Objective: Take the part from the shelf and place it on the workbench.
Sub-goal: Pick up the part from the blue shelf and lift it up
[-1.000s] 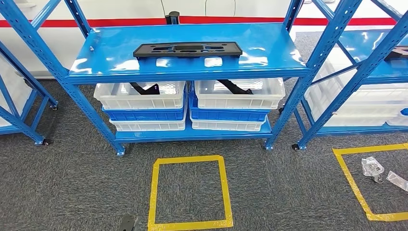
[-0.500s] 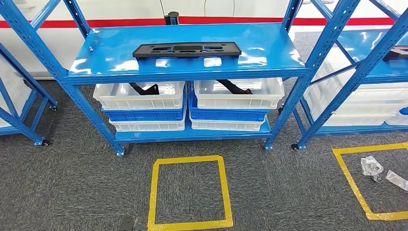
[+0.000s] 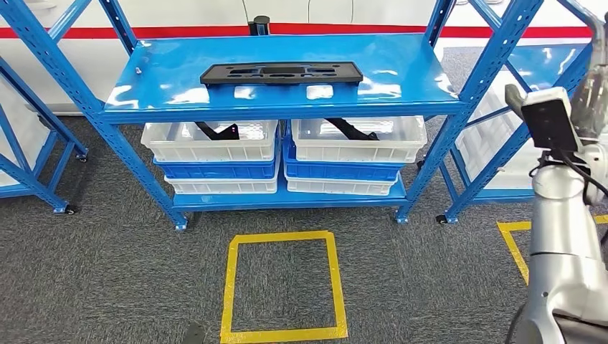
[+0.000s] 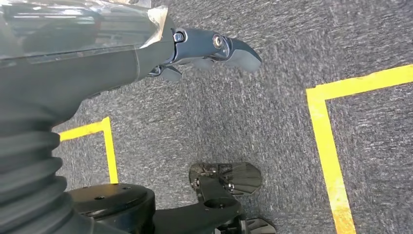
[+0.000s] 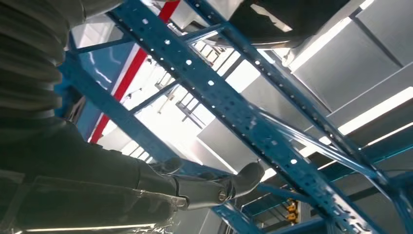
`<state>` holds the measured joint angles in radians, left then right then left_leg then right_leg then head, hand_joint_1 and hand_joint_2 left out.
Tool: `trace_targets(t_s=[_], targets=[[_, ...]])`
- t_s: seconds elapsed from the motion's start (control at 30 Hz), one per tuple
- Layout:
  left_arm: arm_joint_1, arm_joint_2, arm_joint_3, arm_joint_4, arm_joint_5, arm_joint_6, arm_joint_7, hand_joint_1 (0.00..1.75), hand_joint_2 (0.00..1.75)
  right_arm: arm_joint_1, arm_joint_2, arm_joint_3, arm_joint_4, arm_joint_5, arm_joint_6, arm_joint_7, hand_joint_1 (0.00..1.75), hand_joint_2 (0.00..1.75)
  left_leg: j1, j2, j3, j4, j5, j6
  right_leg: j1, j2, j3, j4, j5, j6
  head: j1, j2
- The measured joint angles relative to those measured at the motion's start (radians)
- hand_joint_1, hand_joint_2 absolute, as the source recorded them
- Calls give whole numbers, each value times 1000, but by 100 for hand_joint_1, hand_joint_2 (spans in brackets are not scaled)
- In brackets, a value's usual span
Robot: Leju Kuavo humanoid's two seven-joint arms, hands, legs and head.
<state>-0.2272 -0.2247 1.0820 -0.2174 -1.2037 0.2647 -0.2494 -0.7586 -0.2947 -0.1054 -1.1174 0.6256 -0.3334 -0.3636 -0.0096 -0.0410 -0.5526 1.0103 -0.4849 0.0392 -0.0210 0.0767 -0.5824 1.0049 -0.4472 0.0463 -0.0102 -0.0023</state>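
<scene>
So the part (image 3: 280,73) is lying flat on the top shelf (image 3: 172,79), long axis running side to side, up ahead and to my left of my raised right robot hand (image 3: 592,89), which is the nearer one. My left robot hand (image 4: 204,48) hangs by the floor. Both hold nothing, fingers loose.
</scene>
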Motion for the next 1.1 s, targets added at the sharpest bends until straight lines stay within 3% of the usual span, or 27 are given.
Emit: trace_targets(t_s=[0.03, 0.27, 0.5, 0.63, 0.87, 1.1], targets=[[0, 0, 0, 0, 1, 3, 1, 0, 0, -25, 17, 30, 2, 5, 0, 12, 0, 175, 0, 0, -1, 0, 0, 0, 0, 0, 0, 0, 0, 0, 0, 0], [-8, -6, -11, 0, -3, 11, 3, 0, 0, -206, 154, 233, 137, 52, 21, 58, 0, 175, 1, -1, 0, 0, 1, -1, 1, -1, -2, 0, 0, 0, 0, 0], [-13, -6, -22, 0, -11, 10, 4, 0, 0, -236, 206, 319, 190, 40, 49, 28, 0, 175, 0, -2, -2, 0, 1, -1, 1, -4, -2, 0, 0, 0, 0, 0], [-14, -6, -23, 0, -1, 9, 8, 0, 0, -179, 207, 332, 124, -21, 17, 35, 0, 175, 0, -5, -2, 0, 1, -1, 1, -5, -3, 0, 0, 0, 0, 0], [-12, -3, -24, 0, 6, 8, 17, 0, 0, -32, 146, 264, -54, -96, -47, 23, 0, 175, 0, -4, -3, 1, 1, -1, 1, -5, -3, -1, 0, 0, 0, 0], [-9, 1, -24, 0, 20, 8, 17, 0, 0, 21, 115, 198, -152, -116, -83, 0, 0, 175, 0, -3, -3, 2, 0, 0, -1, -5, -3, -2, 0, 0, 0, 0]])
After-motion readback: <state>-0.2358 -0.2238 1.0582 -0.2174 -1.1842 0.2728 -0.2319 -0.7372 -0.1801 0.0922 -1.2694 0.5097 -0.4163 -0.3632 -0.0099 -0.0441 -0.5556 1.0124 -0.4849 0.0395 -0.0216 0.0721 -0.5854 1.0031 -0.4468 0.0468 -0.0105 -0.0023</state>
